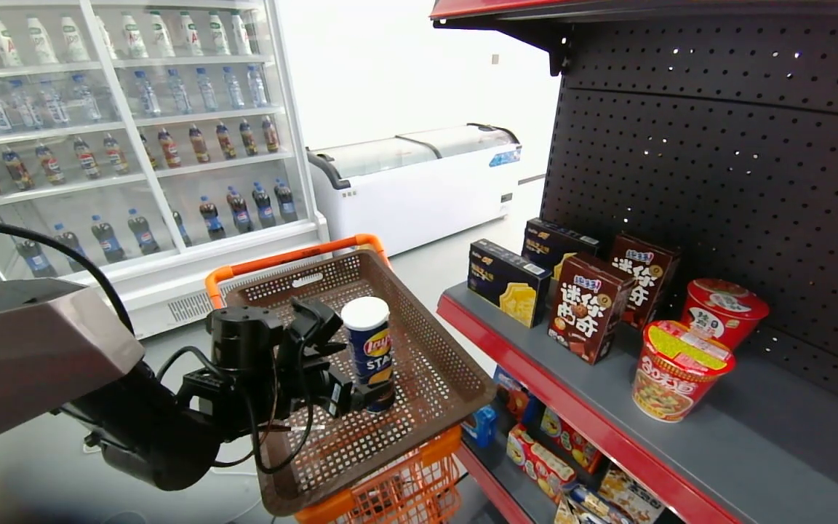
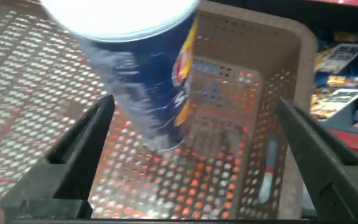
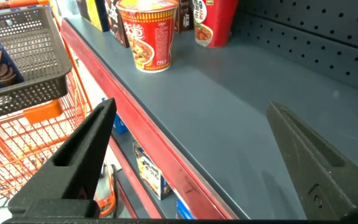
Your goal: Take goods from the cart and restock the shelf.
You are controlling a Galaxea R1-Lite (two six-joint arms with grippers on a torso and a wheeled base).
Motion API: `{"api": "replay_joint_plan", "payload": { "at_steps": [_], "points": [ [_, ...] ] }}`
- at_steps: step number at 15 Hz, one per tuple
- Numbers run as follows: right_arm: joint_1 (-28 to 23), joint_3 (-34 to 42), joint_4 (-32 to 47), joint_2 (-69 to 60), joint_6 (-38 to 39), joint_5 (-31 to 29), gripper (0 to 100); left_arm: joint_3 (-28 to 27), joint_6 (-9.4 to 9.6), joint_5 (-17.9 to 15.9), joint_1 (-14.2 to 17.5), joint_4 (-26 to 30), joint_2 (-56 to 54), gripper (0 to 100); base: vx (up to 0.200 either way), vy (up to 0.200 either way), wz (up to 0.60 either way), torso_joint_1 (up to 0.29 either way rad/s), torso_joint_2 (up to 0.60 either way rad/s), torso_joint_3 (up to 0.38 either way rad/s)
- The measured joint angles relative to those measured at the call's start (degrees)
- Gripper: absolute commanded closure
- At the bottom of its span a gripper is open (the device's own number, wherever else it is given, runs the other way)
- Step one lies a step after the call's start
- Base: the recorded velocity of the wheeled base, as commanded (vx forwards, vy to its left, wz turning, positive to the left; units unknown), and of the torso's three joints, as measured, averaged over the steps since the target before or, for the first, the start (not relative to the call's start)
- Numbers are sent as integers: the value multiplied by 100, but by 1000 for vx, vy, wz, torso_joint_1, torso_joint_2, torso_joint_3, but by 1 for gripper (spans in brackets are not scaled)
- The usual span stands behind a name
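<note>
While poised wide open and empty either side of the upright chip can [image 1: 369, 349] in the cart's [image 1: 288, 256] brown basket [image 1: 455, 364], aim the left gripper [image 2: 191, 106] mid-body: likely light, stiff but dentable, slick-sided. Squeeze gently. Likewise agape and empty at the right gripper [image 3: 192, 107], above the shelf [image 1: 768, 437].

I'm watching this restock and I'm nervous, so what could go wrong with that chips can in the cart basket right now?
1. The chips can stands tall and free in the basket, off-centre within the open left claw, so closing may tip it instead of gripping it.
2. The front noodle cup stands near the shelf edge; setting the can down beside it might knock it off.
</note>
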Motion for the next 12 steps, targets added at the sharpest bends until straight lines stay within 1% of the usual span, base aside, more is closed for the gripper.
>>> {"api": "replay_joint_plan", "payload": {
  "at_steps": [1,2,5,6,8,12],
  "points": [
    [0,0,0,0,2,2,0,-121,-69,-2,-94,-5,91,0,0,0,0,0,0,0],
    [0,0,0,0,2,0,0,-289,-99,7,-146,-10,201,0,0,0,0,0,0,0],
    [0,0,0,0,0,2,0,-775,-68,49,-190,6,540,0,0,0,0,0,0,0],
    [0,0,0,0,2,2,0,-924,-63,128,-190,0,657,0,0,0,0,0,0,0],
    [0,0,0,0,2,0,0,-1067,-61,277,-108,0,828,0,0,0,0,0,0,0],
    [0,0,0,0,2,0,0,-1213,-50,286,96,-5,1068,0,0,0,0,0,0,0]
  ]
}}
